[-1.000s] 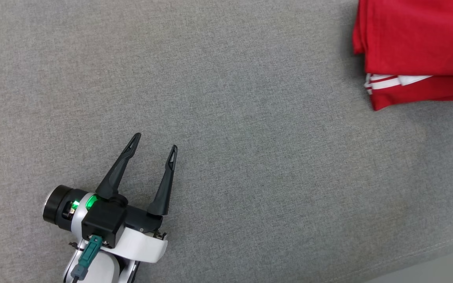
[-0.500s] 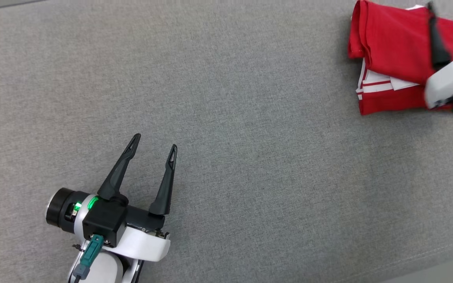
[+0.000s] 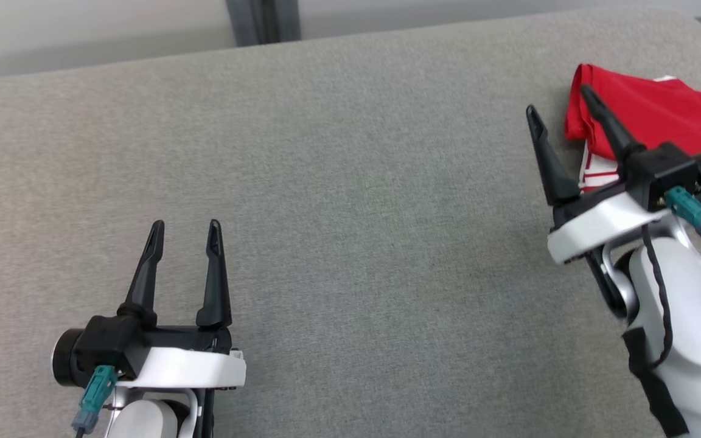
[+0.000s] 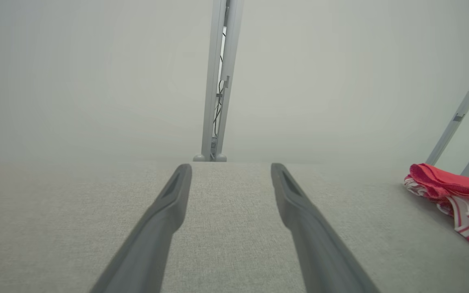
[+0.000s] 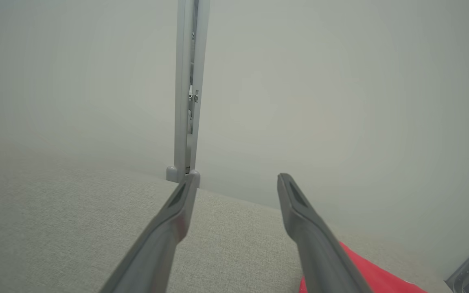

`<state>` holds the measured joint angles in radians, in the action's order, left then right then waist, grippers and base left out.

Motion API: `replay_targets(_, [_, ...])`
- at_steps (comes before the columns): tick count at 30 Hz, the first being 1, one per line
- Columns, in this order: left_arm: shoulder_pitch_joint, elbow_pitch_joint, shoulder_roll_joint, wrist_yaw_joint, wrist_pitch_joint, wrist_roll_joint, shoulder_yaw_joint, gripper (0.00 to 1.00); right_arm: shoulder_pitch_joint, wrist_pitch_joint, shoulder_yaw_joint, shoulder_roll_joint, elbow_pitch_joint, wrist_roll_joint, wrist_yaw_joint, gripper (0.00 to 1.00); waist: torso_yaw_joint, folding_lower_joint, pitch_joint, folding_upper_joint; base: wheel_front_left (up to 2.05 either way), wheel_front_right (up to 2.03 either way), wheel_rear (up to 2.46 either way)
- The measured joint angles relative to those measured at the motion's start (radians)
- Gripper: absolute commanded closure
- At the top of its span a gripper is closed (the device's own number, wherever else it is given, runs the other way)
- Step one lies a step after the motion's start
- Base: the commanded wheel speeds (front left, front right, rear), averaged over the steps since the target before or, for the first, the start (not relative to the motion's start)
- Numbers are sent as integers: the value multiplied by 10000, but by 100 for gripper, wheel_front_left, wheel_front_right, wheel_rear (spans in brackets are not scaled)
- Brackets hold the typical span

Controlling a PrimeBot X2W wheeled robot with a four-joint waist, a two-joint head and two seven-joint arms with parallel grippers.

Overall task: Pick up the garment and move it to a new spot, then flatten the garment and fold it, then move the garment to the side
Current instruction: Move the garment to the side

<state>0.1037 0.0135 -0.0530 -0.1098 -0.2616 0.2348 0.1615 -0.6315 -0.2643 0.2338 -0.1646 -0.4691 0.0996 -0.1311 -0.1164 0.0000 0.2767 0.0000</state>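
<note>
Grey fabric surface with the folded red garment lying just to the right of the right gripper, whose fingers stand apart and empty, and well apart from the left gripper, fingers likewise spread and empty.

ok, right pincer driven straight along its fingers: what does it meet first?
Nothing close: right pincer points over the grey surface toward its far edge; red garment sits beside it. Depth unclear.
</note>
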Motion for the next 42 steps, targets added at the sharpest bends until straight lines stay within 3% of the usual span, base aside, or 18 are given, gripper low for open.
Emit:
replay_targets(8, [-368, -142, 21, -345, 0, 236, -211, 0, 1479, 2, 359, 44, 1396, 790, 0, 0, 529, 0, -797, 0, 0, 0, 0])
replay_targets(17, [-1033, -188, 31, -408, 0, 268, -261, 0, 3521, 2, -353, 171, 2564, 932, 0, 0, 1059, 0, -1764, 0, 0, 0, 0])
replay_targets(23, [-1466, -134, 33, -219, 0, 58, -240, 0, 4882, 0, -922, 477, 3283, 838, 2, 0, 1314, -1, -2288, 0, 0, 0, 0])
replay_targets(26, [-1833, -201, 40, 107, 0, -140, -138, 0, 5791, 2, -1210, 740, 3507, 976, 2, 0, 1377, 0, -2619, 1, 0, 0, 0])
replay_targets(30, [-2178, -270, 38, 130, 0, -174, -104, 0, 6351, 0, -1237, 863, 3776, 1007, 2, 0, 1355, 0, -2887, 0, 0, 0, 0])
replay_targets(42, [-2605, -176, 38, 447, 0, -414, -44, 0, 6851, 0, -1315, 907, 3893, 846, 2, 0, 1241, 0, -3145, 0, 0, 0, 0])
